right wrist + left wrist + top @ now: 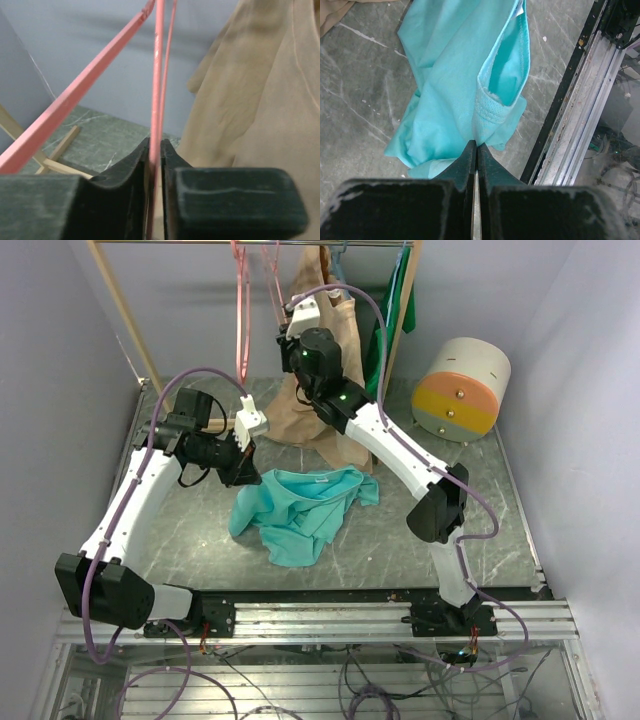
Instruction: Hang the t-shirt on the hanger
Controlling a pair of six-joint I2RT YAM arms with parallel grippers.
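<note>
Left gripper (475, 146): jaws closed to a hairline gap. The tips meet the far edge of the t-shirt (455, 75). It cannot be told whether cloth is caught between them.

T-shirt: lies crumpled on the table (500, 530), centre, between the two arms. It spreads right and near from the left gripper's tips. The neck opening faces up in the left wrist view.

Right gripper (155, 146): raised at the far side and closed on a thin rod of the hanger (158, 75). The rod runs upright through the jaws.

Hanger: hangs from the rail (250, 243), just left of the beige garment (260, 100) and well apart from the t-shirt. A second pink hanger (241, 320) hangs further left.
</note>
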